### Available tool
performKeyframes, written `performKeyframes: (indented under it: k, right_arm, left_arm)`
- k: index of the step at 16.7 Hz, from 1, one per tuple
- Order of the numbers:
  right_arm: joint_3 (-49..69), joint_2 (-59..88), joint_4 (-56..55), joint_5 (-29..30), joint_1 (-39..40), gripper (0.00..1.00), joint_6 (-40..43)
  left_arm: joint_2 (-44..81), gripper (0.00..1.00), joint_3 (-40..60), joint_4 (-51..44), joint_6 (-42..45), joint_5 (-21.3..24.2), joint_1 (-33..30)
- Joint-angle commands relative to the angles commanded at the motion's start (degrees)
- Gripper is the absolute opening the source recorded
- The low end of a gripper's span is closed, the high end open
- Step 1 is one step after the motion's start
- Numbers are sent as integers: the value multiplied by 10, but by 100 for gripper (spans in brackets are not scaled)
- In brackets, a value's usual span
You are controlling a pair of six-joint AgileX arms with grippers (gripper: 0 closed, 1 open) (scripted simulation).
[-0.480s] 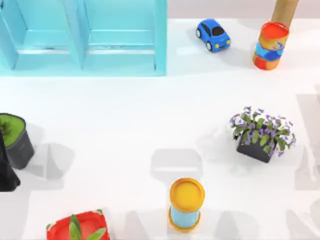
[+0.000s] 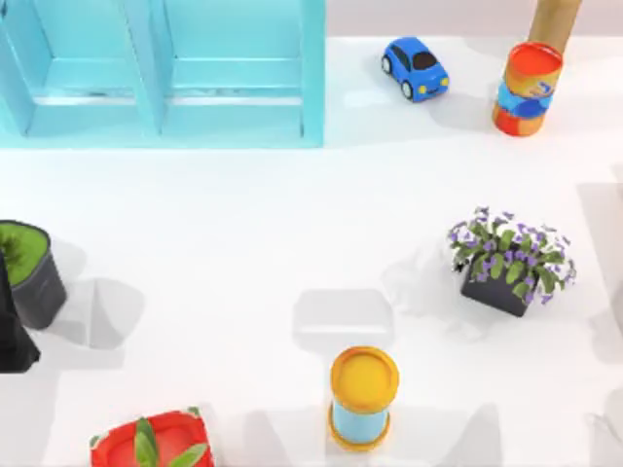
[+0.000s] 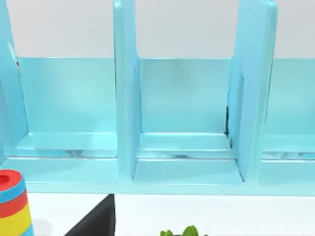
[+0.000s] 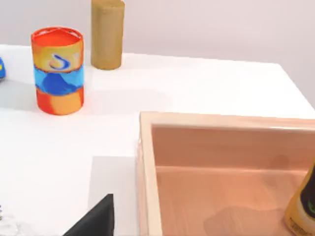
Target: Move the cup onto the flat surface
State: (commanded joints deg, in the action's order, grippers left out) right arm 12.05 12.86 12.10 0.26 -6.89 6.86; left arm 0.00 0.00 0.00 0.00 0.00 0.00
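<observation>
While both AgileX arms stay at the edges of the desk (image 2: 243, 224), nothing is being handled. The left arm (image 2: 10, 336) appears as a black shape at the top view's left edge, just beside a dark pot with a green top (image 2: 29, 272). A dark part of the left end effector (image 3: 93, 222) juts in at the lower edge of the left wrist view, and whether it is released or clenched cannot be told. That view faces the light-blue shelf (image 3: 125, 98), whose upright dividers split it into open compartments. A striped stack of red, blue and yellow (image 3: 12, 206) stands near it.

The right end effector (image 4: 93, 220) likewise shows as a dark wedge in the right wrist view, its state impossible to judge. Beyond it are a wooden tray (image 4: 147, 162) with a yellow bottle (image 4: 301, 206) lying inside, the red-topped can (image 4: 58, 71) and a tan cylinder (image 4: 107, 34) behind that can.

From above, the shelf sits at the far left, a blue toy car (image 2: 416, 68) lies between it and the red-topped can, a flowering plant (image 2: 508, 258) stands on the right, and the yellow-topped can (image 2: 363, 394) stands upright at the near edge, close to a pale grey square patch (image 2: 343, 316). A red planter (image 2: 151, 443) sits at the near left.

Where the cup stands cannot be told from these views.
</observation>
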Motion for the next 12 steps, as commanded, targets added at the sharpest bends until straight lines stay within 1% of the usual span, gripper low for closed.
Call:
performKeyframes:
  k: [2, 8, 12]
  right_arm:
    - [73, 91, 78, -1, -40, 100, 40]
    - [307, 425, 345, -6, -179, 100, 173]
    - [446, 595, 493, -4, -263, 100, 253]
  left_arm:
    - [0, 100, 0, 0, 0, 0, 0]
    - [0, 100, 0, 0, 0, 0, 0]
    - [0, 100, 0, 0, 0, 0, 0]
